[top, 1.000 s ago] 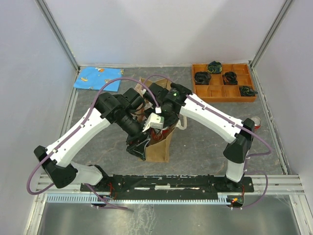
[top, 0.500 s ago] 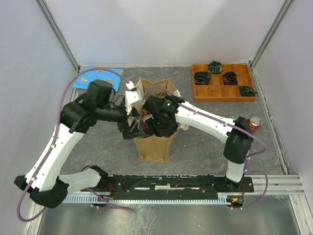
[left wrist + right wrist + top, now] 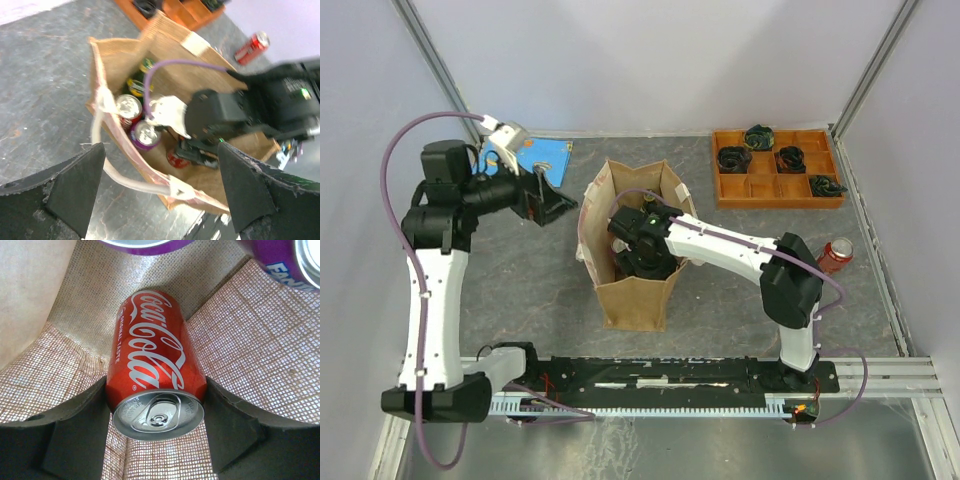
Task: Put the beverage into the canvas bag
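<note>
The right gripper has its two dark fingers pressed against either side of a red cola can, gripping it deep inside the canvas bag; the can's pull-tab end faces the wrist camera and its far end points at the woven lining, though we cannot tell whether it touches the bag floor; purple cans crowd the top edge of that view.

The left gripper hangs wide open and holds nothing, raised well to the left of the bag and looking down into its mouth; from there we see a purple can, a red-and-silver can and a dark green one standing together inside, with a cream rope handle drooping over the near rim.

We judge the step in hand to be the drop-off, the beverage already within the bag; the next move calls for parting the right fingers, then lifting straight up, clear of the neighbouring cans and the handles.

Outside, another red can lies on the table beside the right arm; an orange tray sits at the far right.
</note>
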Controlling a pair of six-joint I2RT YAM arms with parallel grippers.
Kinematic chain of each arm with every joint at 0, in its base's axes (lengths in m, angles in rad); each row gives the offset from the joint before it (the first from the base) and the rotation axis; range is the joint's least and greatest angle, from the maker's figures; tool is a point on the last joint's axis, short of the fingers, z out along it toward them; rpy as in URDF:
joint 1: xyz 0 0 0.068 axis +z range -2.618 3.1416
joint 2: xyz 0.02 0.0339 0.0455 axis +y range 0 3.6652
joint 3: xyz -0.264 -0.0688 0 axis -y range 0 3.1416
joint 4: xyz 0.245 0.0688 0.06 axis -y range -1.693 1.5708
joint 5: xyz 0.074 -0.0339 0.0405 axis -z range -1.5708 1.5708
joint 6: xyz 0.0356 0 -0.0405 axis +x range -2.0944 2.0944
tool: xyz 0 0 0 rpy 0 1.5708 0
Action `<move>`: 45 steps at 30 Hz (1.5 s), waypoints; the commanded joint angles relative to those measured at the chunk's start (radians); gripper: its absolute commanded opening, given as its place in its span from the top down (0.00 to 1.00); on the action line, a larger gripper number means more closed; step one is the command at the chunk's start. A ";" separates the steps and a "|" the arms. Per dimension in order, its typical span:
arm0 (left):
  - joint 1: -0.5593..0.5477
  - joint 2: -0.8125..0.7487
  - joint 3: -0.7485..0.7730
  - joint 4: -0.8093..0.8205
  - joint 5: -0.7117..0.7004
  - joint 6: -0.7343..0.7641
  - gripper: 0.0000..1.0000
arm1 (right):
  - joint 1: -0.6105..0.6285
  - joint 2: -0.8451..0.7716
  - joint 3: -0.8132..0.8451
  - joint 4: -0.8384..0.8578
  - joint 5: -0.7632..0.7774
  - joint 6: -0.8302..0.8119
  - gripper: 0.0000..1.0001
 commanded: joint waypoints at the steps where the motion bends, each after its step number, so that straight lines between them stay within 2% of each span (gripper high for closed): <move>1: 0.170 0.071 0.011 0.152 0.164 -0.212 0.01 | 0.005 0.019 -0.015 -0.009 0.036 -0.004 1.00; 5: 0.272 0.138 0.023 0.241 0.233 -0.297 0.01 | 0.004 0.040 -0.031 -0.026 0.061 -0.013 1.00; 11: 0.282 0.160 0.023 0.299 0.218 -0.300 0.01 | 0.005 0.033 -0.065 -0.039 0.073 -0.017 1.00; 12: 0.283 0.159 0.017 0.303 0.217 -0.300 0.01 | 0.004 0.027 -0.066 -0.040 0.072 -0.017 0.97; 13: 0.284 0.155 0.010 0.308 0.217 -0.301 0.01 | 0.003 0.019 -0.066 -0.041 0.072 -0.016 0.88; 17: 0.283 0.134 -0.020 0.318 0.220 -0.299 0.01 | 0.003 -0.034 -0.034 -0.048 0.084 -0.024 0.39; 19: 0.283 0.127 -0.030 0.315 0.227 -0.296 0.01 | 0.004 -0.058 -0.007 -0.059 0.100 -0.033 0.25; 24: 0.282 0.117 -0.037 0.281 0.245 -0.259 0.01 | 0.004 -0.076 0.085 -0.125 0.120 -0.060 0.02; 32: 0.282 0.116 -0.050 0.263 0.265 -0.224 0.01 | 0.003 -0.104 0.255 -0.222 0.159 -0.055 0.01; 38: 0.282 0.130 -0.055 0.268 0.276 -0.203 0.01 | -0.017 -0.075 0.630 -0.340 0.297 -0.046 0.01; 42: 0.278 0.139 -0.063 0.265 0.264 -0.157 0.01 | -0.147 -0.060 0.849 -0.348 0.399 -0.060 0.04; 45: 0.267 0.149 -0.067 0.229 0.233 -0.093 0.01 | -0.328 -0.090 0.852 -0.325 0.426 -0.096 0.05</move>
